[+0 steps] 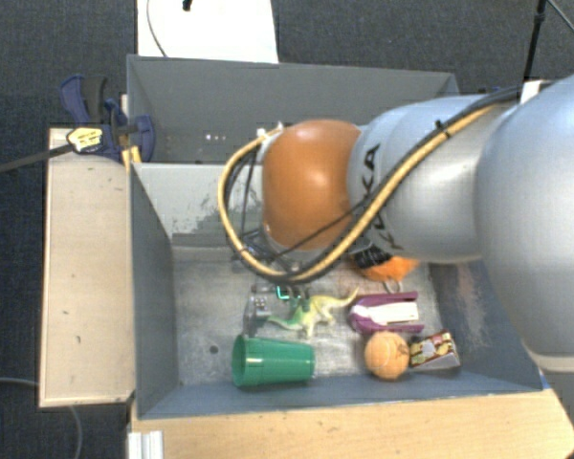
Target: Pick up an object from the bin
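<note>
My gripper [261, 306] reaches down under the arm's orange cover to the bin floor, left of centre. Just to its right lies a small green and yellow toy dinosaur [313, 314], close to the gripper or touching it; I cannot tell which. A green plastic cup [273, 361] lies on its side just in front of the gripper, near the front wall.
Right of the dinosaur lies a purple and white stapler [387, 312]. In front of it sit an orange ball [386, 355] and a small printed packet [433, 350]. Another orange thing [389, 268] is partly hidden under the arm. The arm covers the bin's right and back.
</note>
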You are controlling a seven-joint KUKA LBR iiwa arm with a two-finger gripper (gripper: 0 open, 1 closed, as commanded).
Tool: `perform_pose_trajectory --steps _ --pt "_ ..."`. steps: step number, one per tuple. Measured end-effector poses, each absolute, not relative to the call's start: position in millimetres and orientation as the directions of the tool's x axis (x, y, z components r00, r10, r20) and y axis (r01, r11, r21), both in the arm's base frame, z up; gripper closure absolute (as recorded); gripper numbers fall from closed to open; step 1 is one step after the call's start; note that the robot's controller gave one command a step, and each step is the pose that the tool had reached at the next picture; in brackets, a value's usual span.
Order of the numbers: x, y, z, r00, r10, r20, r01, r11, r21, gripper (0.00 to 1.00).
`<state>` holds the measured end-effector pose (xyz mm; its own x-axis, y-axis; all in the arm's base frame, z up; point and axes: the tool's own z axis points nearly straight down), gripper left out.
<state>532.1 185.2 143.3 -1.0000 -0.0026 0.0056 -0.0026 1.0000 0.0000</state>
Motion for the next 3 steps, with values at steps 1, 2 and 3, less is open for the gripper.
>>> perform_pose_trajectory --steps 1,2,3 --pt "534.4 184.5 147.5 -1.000 0.003 -0.002 0.003 1.000 0.002 0.00" --pt "555.9 126.7 94.5 -0.998 -0.070 -0.007 -0.070 0.998 0.002 0.00" --pt "555.7 105.5 89.0 -0.989 -0.147 0.000 -0.147 0.989 0.000 0.00"
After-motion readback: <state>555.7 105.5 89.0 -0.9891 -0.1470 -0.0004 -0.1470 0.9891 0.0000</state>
